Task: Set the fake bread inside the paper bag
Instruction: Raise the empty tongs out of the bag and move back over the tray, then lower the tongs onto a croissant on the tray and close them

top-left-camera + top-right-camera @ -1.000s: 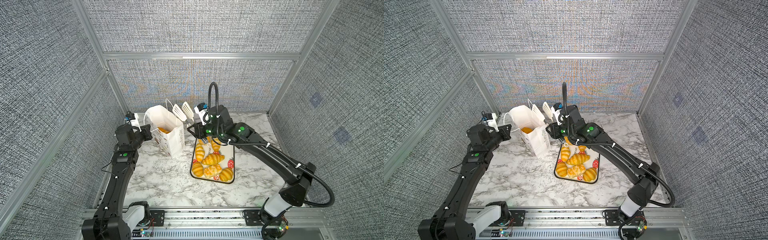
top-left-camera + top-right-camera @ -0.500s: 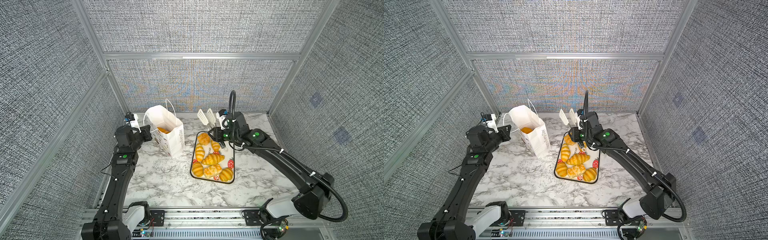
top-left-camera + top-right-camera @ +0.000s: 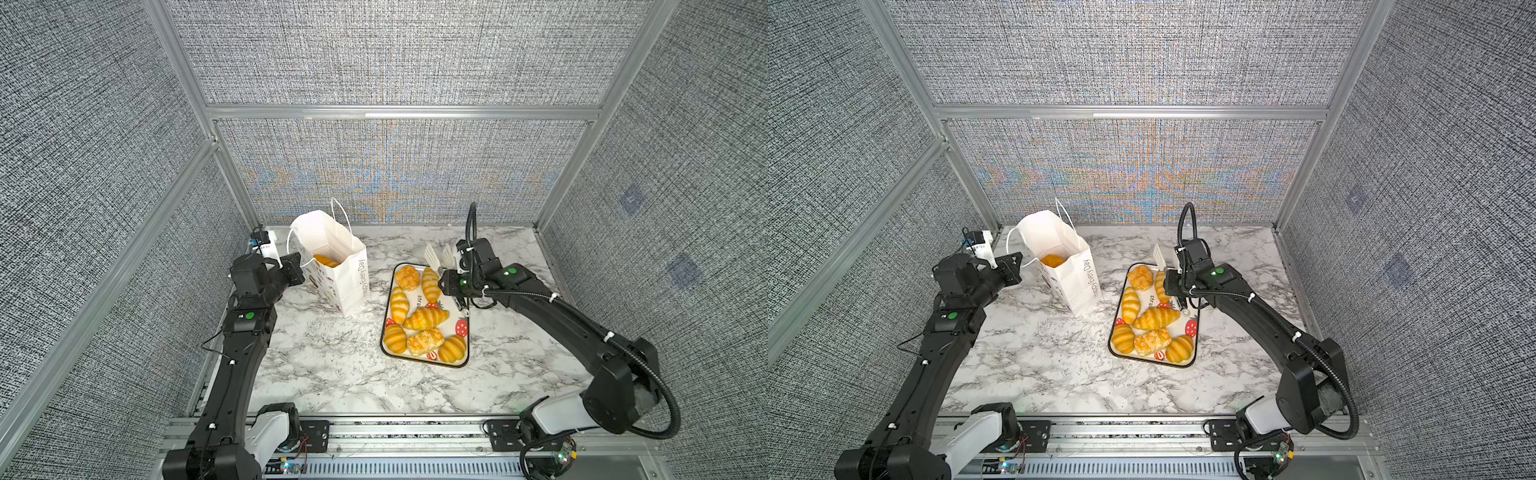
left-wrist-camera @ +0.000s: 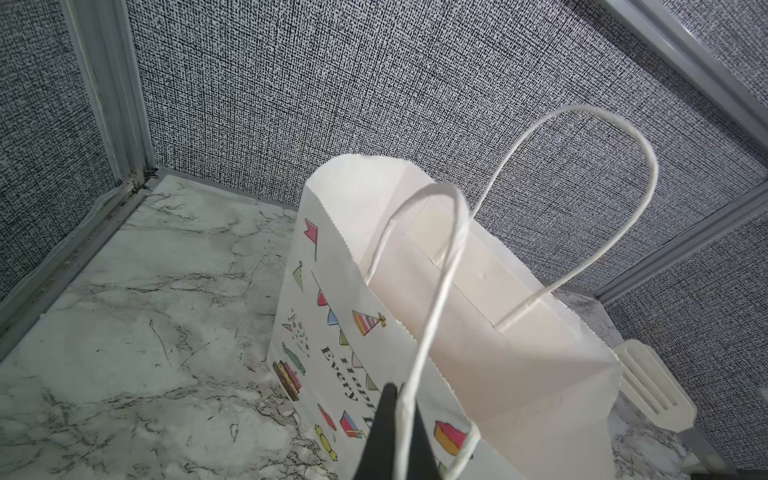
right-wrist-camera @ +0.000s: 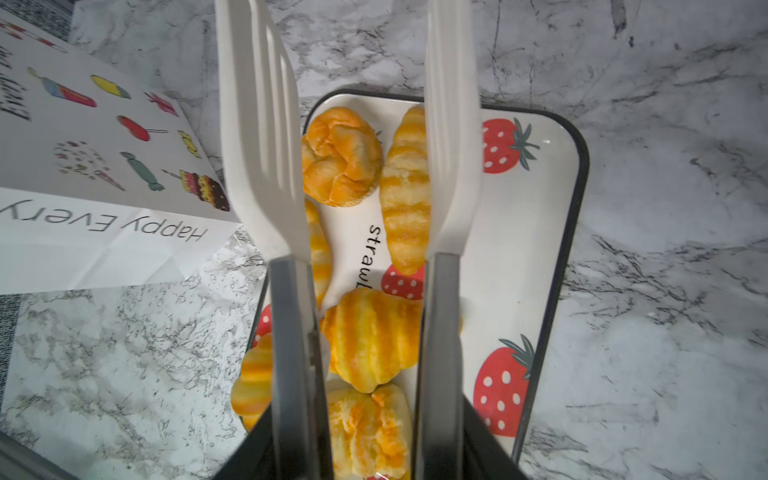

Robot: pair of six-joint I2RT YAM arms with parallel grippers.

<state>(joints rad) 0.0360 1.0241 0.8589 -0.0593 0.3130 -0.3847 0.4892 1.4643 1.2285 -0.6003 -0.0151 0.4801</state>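
Clamps white tongs (image 3: 434, 253) in right gripper (image 3: 452, 283), blades (image 5: 266, 137) spread, above the fake bread (image 3: 424, 318); croissant (image 5: 405, 191) directly below, long axis parallel to blades. Pinches cord handle (image 4: 432, 291) of the paper bag (image 3: 347, 278) in left gripper (image 3: 293, 268).

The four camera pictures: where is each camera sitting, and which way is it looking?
Both top views: high above the arms' bases, looking down on the marble table, white paper gift bag, and strawberry-printed white tray of golden toy pastries; both black arms show.
Left wrist: on the left arm, facing the bag's open mouth; the left gripper tip shows at the cord handle.
Right wrist: on the right arm, looking down along white slotted tongs in the right gripper onto the tray.
Shared: bag and tongs appear in every view.
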